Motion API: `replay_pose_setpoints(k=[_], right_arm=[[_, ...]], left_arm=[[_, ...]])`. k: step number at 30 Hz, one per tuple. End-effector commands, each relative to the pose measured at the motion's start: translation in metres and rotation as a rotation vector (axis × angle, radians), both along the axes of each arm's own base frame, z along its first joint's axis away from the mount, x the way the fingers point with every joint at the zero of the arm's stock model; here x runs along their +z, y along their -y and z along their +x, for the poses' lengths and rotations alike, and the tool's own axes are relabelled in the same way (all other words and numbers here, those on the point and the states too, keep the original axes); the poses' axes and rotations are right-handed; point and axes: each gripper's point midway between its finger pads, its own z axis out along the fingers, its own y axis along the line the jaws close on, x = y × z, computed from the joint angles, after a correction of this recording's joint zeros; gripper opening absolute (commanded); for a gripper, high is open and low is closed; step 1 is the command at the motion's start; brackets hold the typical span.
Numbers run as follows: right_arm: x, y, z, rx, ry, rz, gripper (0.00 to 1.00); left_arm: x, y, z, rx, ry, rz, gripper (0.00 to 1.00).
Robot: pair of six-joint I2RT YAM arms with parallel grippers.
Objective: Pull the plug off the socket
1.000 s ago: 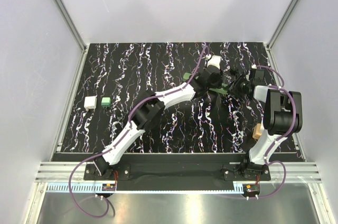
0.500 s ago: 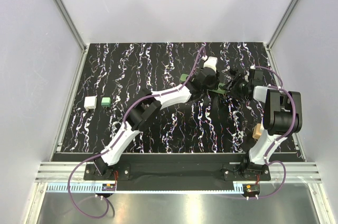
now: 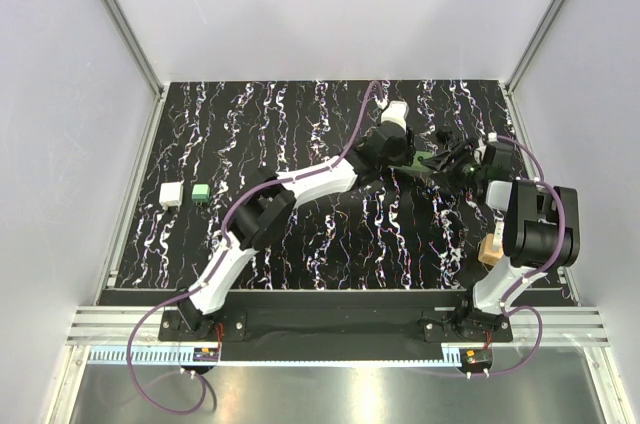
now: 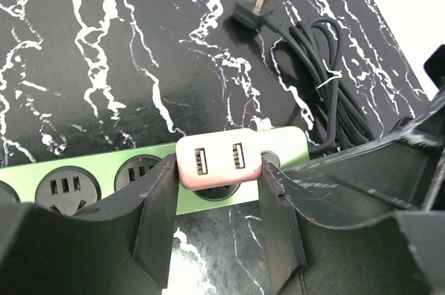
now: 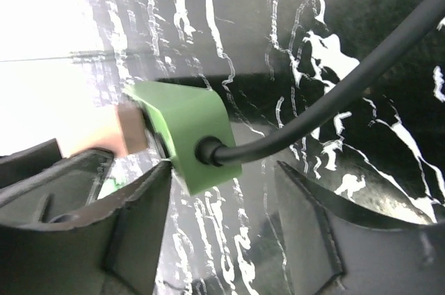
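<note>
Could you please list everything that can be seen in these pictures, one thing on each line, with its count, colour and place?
power strip: one, green, far right part of the table.
USB plug: one, pale pink, two ports, seated in the strip's second socket from its cord end.
cord: one, black, bundled with a tie, lying beyond the strip.
wall plug: one, black, at the cord's free end, lying on the table.
white block: one, near the table's left edge.
green block: one, just right of the white one.
table: one, black with white veins.
left gripper: one, black, shut on the USB plug's sides.
right gripper: one, black, open around the strip's cord end.
</note>
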Motion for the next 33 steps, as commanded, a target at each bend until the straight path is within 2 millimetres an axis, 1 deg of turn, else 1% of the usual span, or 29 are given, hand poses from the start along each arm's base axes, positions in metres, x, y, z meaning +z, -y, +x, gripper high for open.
replay_pose_setpoints(k=[1,2,4,8,11,15,22,25,26,28,29,32,33], right_arm=[[0.028,-0.001,0.009,0.010,0.132,0.092,0.65],[0.027,-0.002,0.007,0.012,0.129,0.108,0.63],[0.030,-0.002,0.008,0.022,0.155,0.116,0.62],[0.034,-0.005,0.008,0.043,0.186,0.127,0.61],[0.036,-0.007,0.008,0.051,0.208,0.135,0.59],[0.034,-0.008,0.008,0.055,0.207,0.154,0.57],[0.030,-0.009,0.009,0.060,0.200,0.162,0.57],[0.028,-0.009,0.009,0.060,0.202,0.169,0.55],[0.028,-0.009,0.010,0.060,0.205,0.169,0.54],[0.025,-0.009,0.011,0.058,0.201,0.172,0.51],[0.022,-0.009,0.011,0.059,0.195,0.175,0.42],[0.018,-0.006,0.010,0.044,0.175,0.148,0.17],[0.015,-0.001,0.012,0.020,0.164,0.118,0.04]], left_arm=[[0.102,-0.002,0.008,0.010,0.120,-0.201,0.00],[0.101,-0.002,0.007,0.007,0.116,-0.203,0.00],[0.105,0.000,0.005,-0.004,0.114,-0.216,0.00],[0.099,0.000,0.004,-0.006,0.102,-0.212,0.00],[0.102,0.001,0.002,-0.011,0.100,-0.227,0.00],[0.107,0.003,0.000,-0.023,0.096,-0.249,0.00],[0.113,0.005,-0.004,-0.035,0.092,-0.285,0.00],[0.110,0.007,-0.005,-0.041,0.080,-0.291,0.00],[0.107,0.008,-0.005,-0.042,0.073,-0.291,0.00],[0.105,0.011,-0.007,-0.051,0.063,-0.305,0.00],[0.102,0.012,-0.008,-0.055,0.056,-0.306,0.00],[0.103,0.017,-0.009,-0.066,0.056,-0.322,0.00],[0.106,0.019,-0.010,-0.072,0.068,-0.322,0.00]])
